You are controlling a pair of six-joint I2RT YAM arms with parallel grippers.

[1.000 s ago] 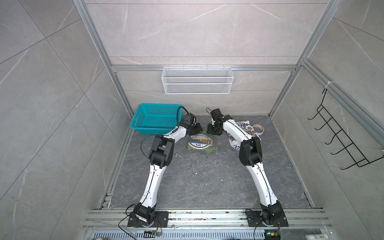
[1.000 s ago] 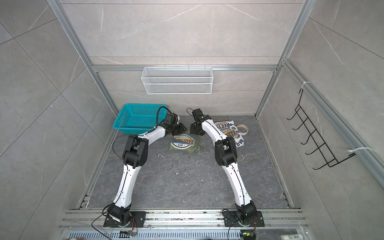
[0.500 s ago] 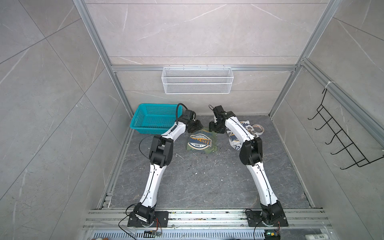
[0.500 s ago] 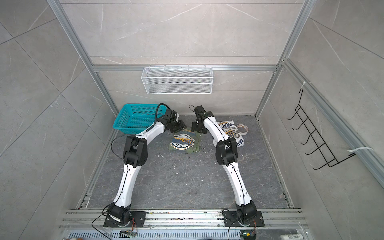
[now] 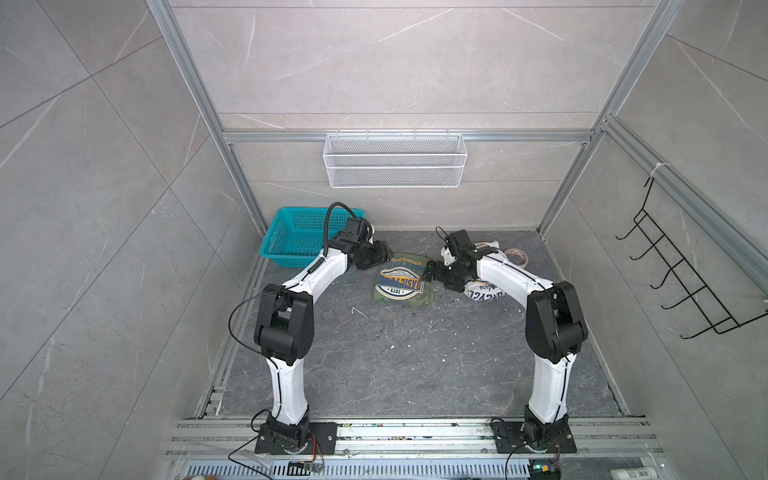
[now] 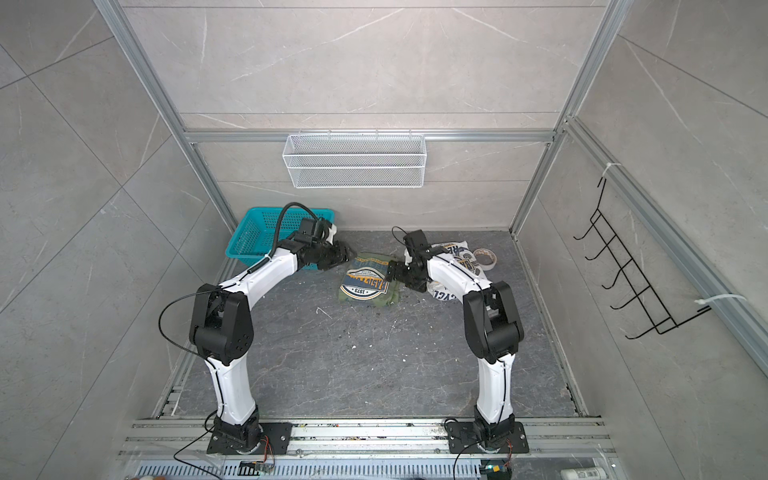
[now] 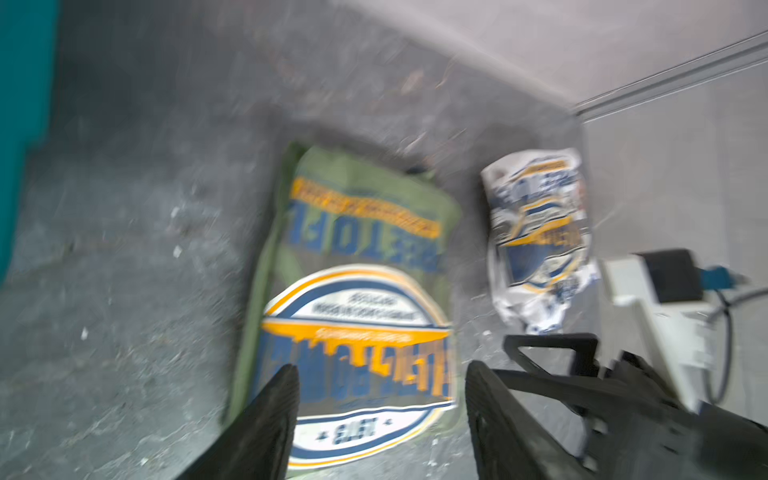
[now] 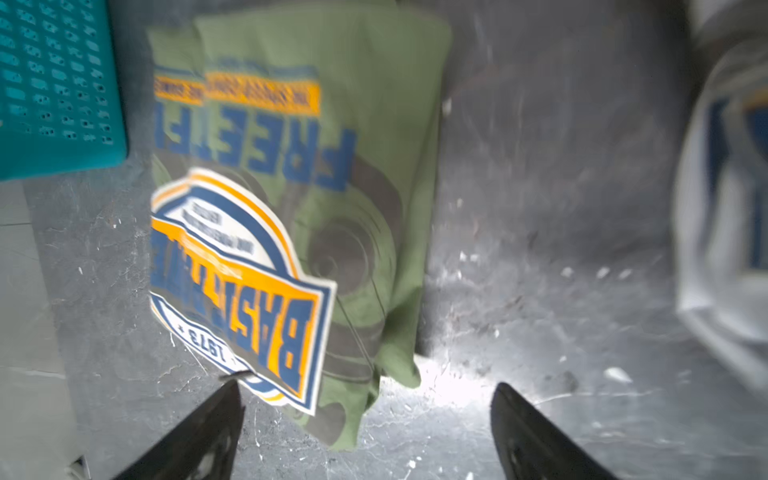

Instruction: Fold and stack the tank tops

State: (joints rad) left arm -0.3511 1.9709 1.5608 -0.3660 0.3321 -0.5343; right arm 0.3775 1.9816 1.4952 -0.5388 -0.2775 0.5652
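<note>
Both claws have let go and drawn apart: left gripper [image 5: 384, 254] gapes empty at ten o'clock of the folded olive tank top [image 5: 402, 283], right gripper [image 5: 431, 270], wide open, at three; white tank top [image 5: 484, 293] crumpled beyond it.

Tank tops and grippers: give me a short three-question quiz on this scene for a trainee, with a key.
1. True or false: the olive green tank top lies stacked on the white tank top.
2. What does the right gripper hold? A) the olive green tank top B) the white tank top C) nothing
3. Fill in: the teal basket stands nearest the ___ arm.

Key:
1. False: they lie side by side, apart.
2. C: its jaws stand open and empty.
3. left
</note>
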